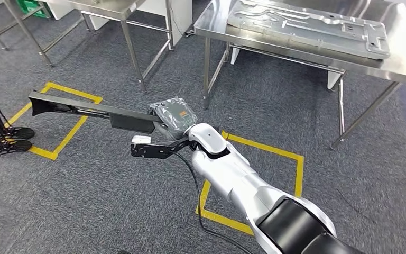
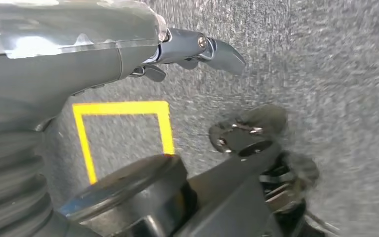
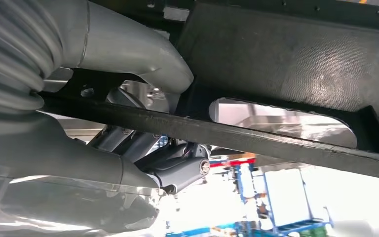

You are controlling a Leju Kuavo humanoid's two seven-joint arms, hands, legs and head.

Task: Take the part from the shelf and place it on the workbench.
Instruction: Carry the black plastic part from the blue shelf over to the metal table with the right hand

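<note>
The right hand point(image 1: 173, 117) is gripping the part point(image 1: 84, 109), a long black piece, and is holding it out level above the grey carpet point(image 1: 111, 196), well short of the workbench point(image 1: 402, 58); in the right wrist view the thumb point(image 3: 143, 54) is pressing over the part's point(image 3: 286, 64) dark body while darker fingers point(image 3: 177, 168) are curling under its bar. The left hand point(image 2: 79, 54) is hanging over the carpet point(image 2: 325, 59) with its fingers point(image 2: 217, 52) loosely curled and holding nothing, though I cannot tell if they are apart or closed. The workbench, a steel table, is standing ahead to the right and is bearing a large grey metal panel point(image 1: 306, 24). A second steel table point(image 1: 111, 8) is standing further left. Yellow tape squares point(image 1: 58, 119) are marking the carpet, one under the part's far end, one below the right arm. A pair of black robot legs point(image 1: 2, 140) is standing at the left edge
</note>
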